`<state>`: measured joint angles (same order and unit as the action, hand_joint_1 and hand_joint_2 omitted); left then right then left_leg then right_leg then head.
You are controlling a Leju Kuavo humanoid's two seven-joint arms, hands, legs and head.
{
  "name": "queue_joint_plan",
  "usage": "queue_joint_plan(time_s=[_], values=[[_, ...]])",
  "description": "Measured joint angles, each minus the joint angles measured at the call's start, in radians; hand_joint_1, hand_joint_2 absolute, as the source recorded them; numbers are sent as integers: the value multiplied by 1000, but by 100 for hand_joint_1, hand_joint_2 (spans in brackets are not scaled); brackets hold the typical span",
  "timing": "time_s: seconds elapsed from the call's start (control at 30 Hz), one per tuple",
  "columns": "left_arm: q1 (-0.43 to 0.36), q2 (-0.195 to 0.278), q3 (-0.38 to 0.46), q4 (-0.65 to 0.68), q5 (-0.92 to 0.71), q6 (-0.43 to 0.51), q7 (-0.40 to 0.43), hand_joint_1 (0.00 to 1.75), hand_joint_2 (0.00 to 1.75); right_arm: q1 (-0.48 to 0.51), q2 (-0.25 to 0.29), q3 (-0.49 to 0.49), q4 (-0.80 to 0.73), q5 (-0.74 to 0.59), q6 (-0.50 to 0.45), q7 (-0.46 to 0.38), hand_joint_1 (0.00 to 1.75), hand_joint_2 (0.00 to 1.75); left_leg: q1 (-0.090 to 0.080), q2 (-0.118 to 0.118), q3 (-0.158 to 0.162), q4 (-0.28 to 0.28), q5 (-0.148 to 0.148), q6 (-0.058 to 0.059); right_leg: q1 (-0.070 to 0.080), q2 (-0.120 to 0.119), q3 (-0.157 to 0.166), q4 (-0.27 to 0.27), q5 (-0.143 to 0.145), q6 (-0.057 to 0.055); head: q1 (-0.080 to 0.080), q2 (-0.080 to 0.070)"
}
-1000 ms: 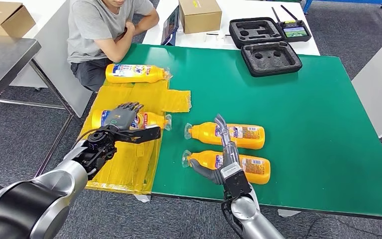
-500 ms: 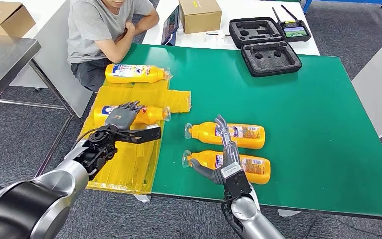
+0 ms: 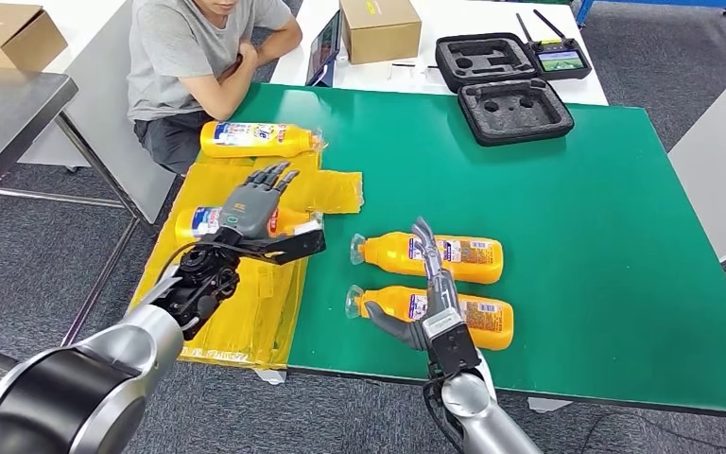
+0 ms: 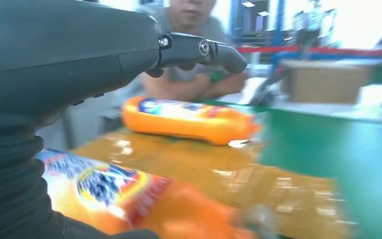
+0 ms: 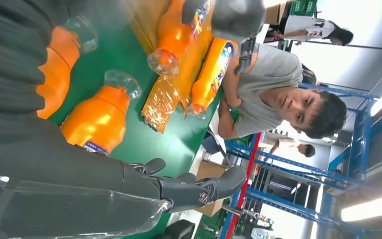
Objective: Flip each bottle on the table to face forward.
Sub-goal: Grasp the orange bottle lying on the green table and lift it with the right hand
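1. A cardboard box (image 3: 9, 36) is seen on a white table at the far left; a seated person (image 3: 203, 57) in a grey shirt is seen beside it, arms folded at the corner of the green tabletop (image 3: 577, 218).
2. A yellow plastic sheet (image 3: 246, 312) is spread over the left end of the tabletop; two orange bottles are laid on their sides on it, caps pointed right; the far bottle (image 3: 257, 139) is placed near the person, its label turned up.
3. The near sheet bottle (image 3: 210, 220) is partly hidden by the left hand (image 3: 255, 208); the hand is held over it with fingers spread apart and nothing grasped; whether the palm touches the bottle cannot be told; in the left wrist view the bottle's printed label (image 4: 104, 184) is seen just below the hand.
4. Two more orange bottles are laid on the bare green surface, caps pointed left, one behind the other; the rear bottle (image 3: 463, 257) and the front bottle (image 3: 477, 320) are well apart from the sheet bottles.
5. The right hand (image 3: 430, 303) is raised over these two, fingers extended and separated, nothing gripped; contact with either bottle cannot be told.
6. A second cardboard box (image 3: 380, 28), an open black foam-lined case (image 3: 515, 109) and a remote controller (image 3: 560, 59) are placed at the far edge.
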<state>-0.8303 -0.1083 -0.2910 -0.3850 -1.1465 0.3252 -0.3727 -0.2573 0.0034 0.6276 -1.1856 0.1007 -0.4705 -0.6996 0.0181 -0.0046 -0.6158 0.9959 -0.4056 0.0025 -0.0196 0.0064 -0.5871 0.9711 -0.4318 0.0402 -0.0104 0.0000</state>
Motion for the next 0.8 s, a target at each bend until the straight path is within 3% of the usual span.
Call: queue_joint_plan(time_s=[0.2, 0.4, 0.57, 0.73, 0.8], values=[[118, -7, 13, -191, 199, -186, -215, 0, 175, 5, -4, -13, 0, 14, 3, 0, 0, 175, 0, 0, 0, 0, 0, 0, 0, 0, 0, 0, 0, 0, 0, 0], [220, -2, 11, -395, 400, -309, -303, 0, 175, 6, -20, -8, -1, 67, -82, 0, 0, 175, 0, 0, 0, 0, 0, 0, 0, 0, 0, 0, 0, 0, 0, 0], [319, 4, 7, -550, 734, -407, -328, 0, 175, 20, -42, -37, 38, 415, -217, 0, 0, 175, 0, 0, 0, 0, 0, 0, 0, 0, 0, 0, 0, 0, 0, 0], [374, 13, 0, -634, 802, -433, -328, 0, 175, 35, -47, -84, 68, 516, -223, 3, 0, 175, 0, 0, 0, 0, 0, 0, 0, 0, 0, 0, 0, 0, 0, 0], [391, 19, -6, -666, 860, -458, -328, 0, 175, 45, -46, -115, 79, 631, -224, 21, 0, 175, 0, 0, 0, 0, 0, 0, 0, 0, 0, 0, 0, 0, 0, 0]])
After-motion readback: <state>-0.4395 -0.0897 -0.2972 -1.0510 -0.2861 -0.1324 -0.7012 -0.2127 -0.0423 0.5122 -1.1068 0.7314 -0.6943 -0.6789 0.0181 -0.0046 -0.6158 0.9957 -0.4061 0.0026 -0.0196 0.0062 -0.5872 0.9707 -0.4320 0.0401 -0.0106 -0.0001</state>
